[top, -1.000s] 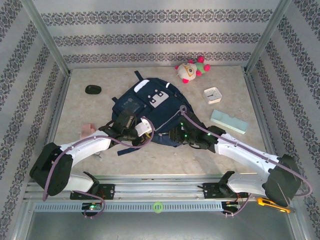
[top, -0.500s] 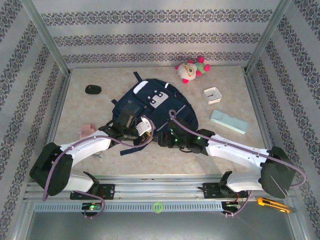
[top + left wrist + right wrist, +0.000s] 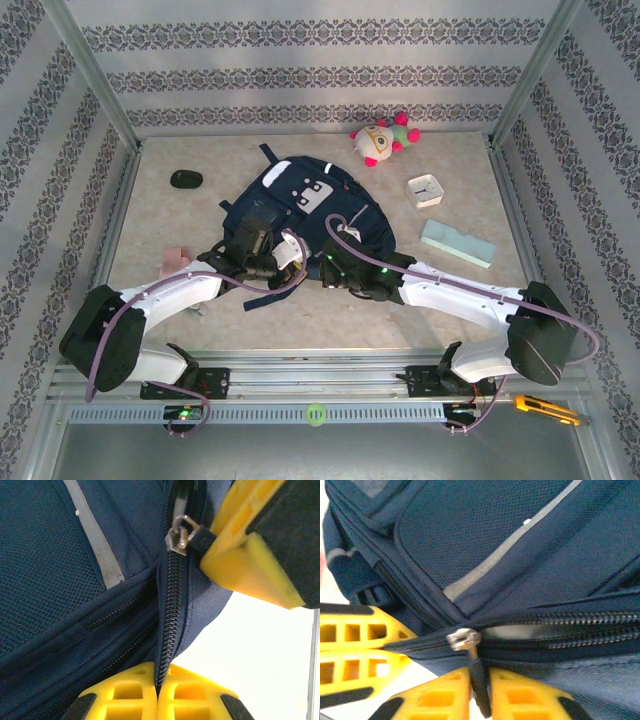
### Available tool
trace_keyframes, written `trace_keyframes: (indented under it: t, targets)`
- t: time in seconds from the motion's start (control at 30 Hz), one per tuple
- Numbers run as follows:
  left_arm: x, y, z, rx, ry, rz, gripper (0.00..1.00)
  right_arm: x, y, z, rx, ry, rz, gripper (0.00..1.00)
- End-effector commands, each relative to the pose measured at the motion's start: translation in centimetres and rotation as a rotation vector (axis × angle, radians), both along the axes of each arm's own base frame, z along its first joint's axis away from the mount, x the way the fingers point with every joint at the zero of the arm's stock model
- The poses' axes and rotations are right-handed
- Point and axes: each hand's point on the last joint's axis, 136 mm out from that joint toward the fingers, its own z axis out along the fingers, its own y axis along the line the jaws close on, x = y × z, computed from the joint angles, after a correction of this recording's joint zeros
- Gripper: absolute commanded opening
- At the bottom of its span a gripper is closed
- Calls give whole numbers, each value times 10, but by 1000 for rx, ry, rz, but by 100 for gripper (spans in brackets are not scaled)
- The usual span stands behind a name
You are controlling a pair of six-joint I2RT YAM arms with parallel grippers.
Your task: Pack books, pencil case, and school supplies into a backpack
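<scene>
Two grips meet on the backpack point(image 3: 305, 215), which lies in the middle of the table point(image 3: 170, 215) with its zipped side toward the near edge. On that side the right gripper point(image 3: 480, 692) has its fingers pressed together on the dark zipper pull point(image 3: 476, 672), just below the metal slider point(image 3: 463, 639). The left gripper point(image 3: 159, 696) is pinched tight on the backpack's zipper seam close by. Only a narrow gap shows in the zipper beside the slider, so the pack looks barely opened.

The main risk, as I judge it, is the thin pull slipping from the yellow pads if the tug runs across the teeth instead of along them. The slider could also bite the loose fabric fold beside it and jam. If the left pinch gives, the whole pack would likely drag toward the near edge rather than unzip.

The pencil case point(image 3: 457, 243) lies near the right edge and the pink block point(image 3: 177, 258) near the left edge, both unpacked.

Compared with a second ago, the right arm has swung leftward along the pack's near side, ending just beside the left gripper, and the pack's outline has shifted slightly.
</scene>
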Motion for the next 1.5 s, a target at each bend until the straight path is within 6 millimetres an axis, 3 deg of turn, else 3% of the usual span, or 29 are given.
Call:
trace_keyframes:
  t: [0.0,0.13,0.5,0.6,0.67,0.77,0.83,0.87,0.97,1.07,1.2,1.33,1.47]
  targets:
    - [-7,-16,23,-95,-16,-62,0,18,3,22,26,-83,-61,7]
    - [-4,-11,19,-59,-19,-40,0,17,-14,19,-23,-92,-97,0]
    - [4,11,14,57,-55,21,0,12,-97,-14,-123,9,-197,0]
    - [5,16,14,73,-64,33,0,9,-108,-21,-105,27,-183,0]
    - [5,19,12,95,-68,34,0,7,-98,-21,-49,27,-110,0]
    - [5,25,7,145,-59,37,0,-7,-67,-22,81,72,51,0]
    - [4,31,5,186,-64,33,6,-16,-53,-27,128,108,107,0]
    - [4,33,4,199,-66,30,11,-20,-48,-30,144,122,126,0]
    - [-6,25,15,151,-62,-30,42,-28,-34,-38,200,157,175,0]
    - [-22,2,30,56,-58,-118,59,-34,-28,-45,219,179,205,0]
    - [-20,-24,28,62,-170,-138,63,-37,-32,-51,192,194,213,0]
    - [-18,-49,15,51,-178,-188,69,-36,-35,-51,188,194,213,0]
    - [-10,-66,-3,54,-180,-194,63,-35,-36,-51,190,193,212,0]
